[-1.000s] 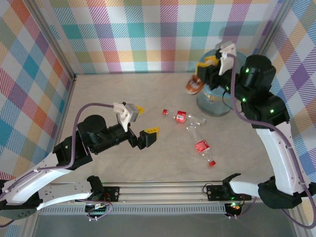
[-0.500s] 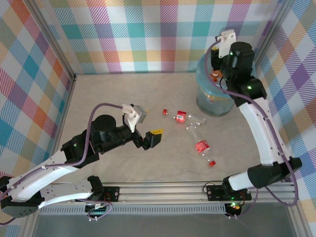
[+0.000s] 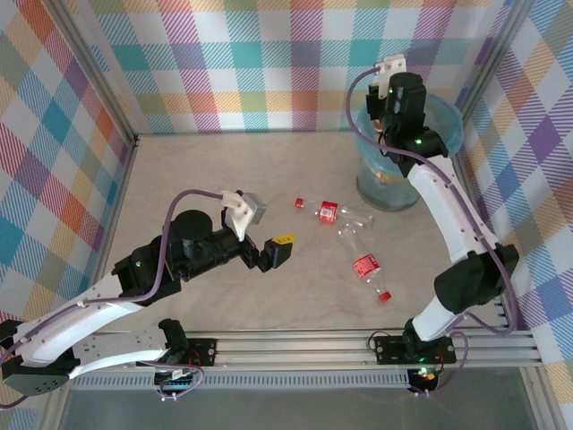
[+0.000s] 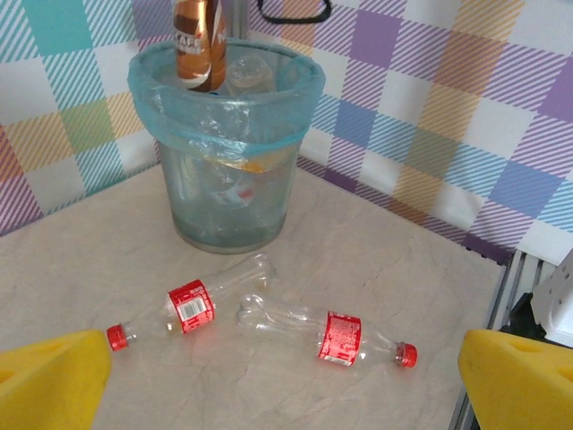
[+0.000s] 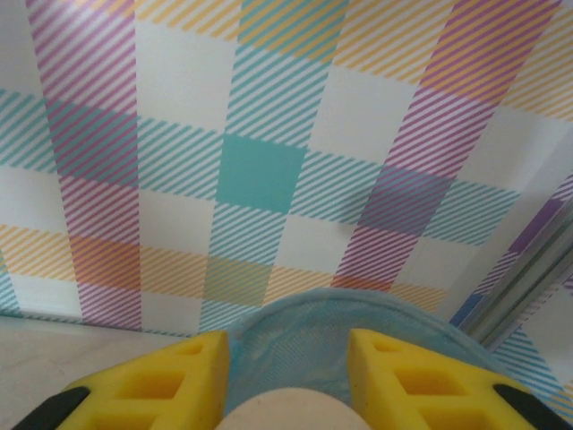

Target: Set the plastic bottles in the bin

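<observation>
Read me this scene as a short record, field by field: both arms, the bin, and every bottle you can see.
left tool: open, empty, high over the table, facing the bin
right tool: above the bin, letting go of the brown bottle
brown bottle: upright, lower end inside the bin's rim
bin: light-blue liner, by the far wall, bottles show inside
loose bottles: two, clear, red labels and caps, lying on the table, bases close together
</observation>
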`<state>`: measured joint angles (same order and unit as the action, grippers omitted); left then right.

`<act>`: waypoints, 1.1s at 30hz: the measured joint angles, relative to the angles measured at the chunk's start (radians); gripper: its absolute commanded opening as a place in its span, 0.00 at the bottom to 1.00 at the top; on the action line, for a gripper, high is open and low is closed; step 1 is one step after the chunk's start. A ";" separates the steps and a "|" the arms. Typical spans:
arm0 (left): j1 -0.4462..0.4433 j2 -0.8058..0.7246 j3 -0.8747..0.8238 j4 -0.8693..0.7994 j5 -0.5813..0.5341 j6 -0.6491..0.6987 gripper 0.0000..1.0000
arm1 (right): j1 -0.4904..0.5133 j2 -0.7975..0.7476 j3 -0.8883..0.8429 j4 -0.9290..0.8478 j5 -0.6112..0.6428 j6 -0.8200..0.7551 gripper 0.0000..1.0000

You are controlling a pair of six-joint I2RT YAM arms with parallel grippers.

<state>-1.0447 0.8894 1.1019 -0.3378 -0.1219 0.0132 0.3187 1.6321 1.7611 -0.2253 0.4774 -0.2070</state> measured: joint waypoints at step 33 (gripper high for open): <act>0.003 0.489 0.172 -0.178 -0.070 -0.369 0.97 | -0.012 -0.457 -0.188 -0.299 -0.195 0.257 0.59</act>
<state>-1.0416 1.3788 1.2736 -0.5159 -0.1917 -0.3553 0.3069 1.1755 1.5730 -0.5247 0.2829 0.0505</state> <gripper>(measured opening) 0.967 0.596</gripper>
